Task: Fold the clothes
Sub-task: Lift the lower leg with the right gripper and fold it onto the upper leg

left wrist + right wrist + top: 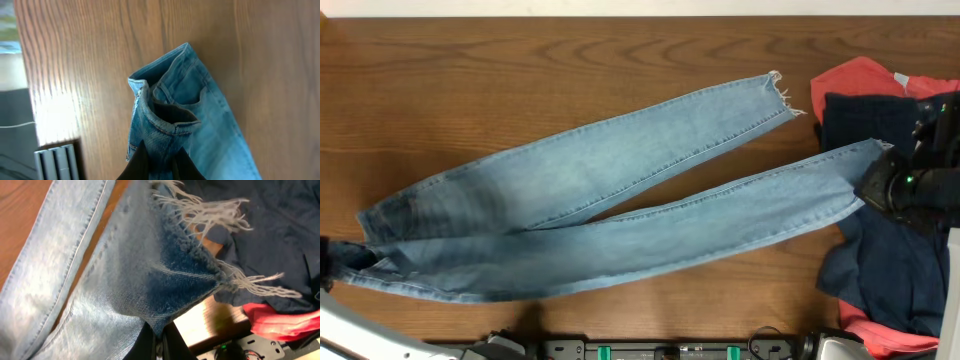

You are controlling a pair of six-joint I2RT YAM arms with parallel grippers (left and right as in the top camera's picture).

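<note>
We see the left arm reaching in low from the table's left edge, and its left gripper is clamped on the waistband of the jeans, dark fingers pressed on either side of a bunched fold of denim. From that wrist the waistband stands up off the wood in a rounded loop, showing a belt loop and orange-tan topstitching along its rim. The right arm comes in from the right side, and the right gripper is pinched on the corner of the nearer leg's ankle hem, the cloth drawn down to a point between its fingers. Long pale threads fray out from that hem, loose and wispy. The jeans stretch across the middle of the wooden table, waist to the left and ankles to the right, the two legs splaying apart in a narrow V. The denim is light blue, washed paler along the thighs, with a raised seam running down each leg, and it lies mostly flat apart from the nearer leg, held up off the table between the two grippers. At the table's right end a navy garment is heaped on a red garment, both soft and crumpled, and the held hem hangs over the navy cloth's edge.
</note>
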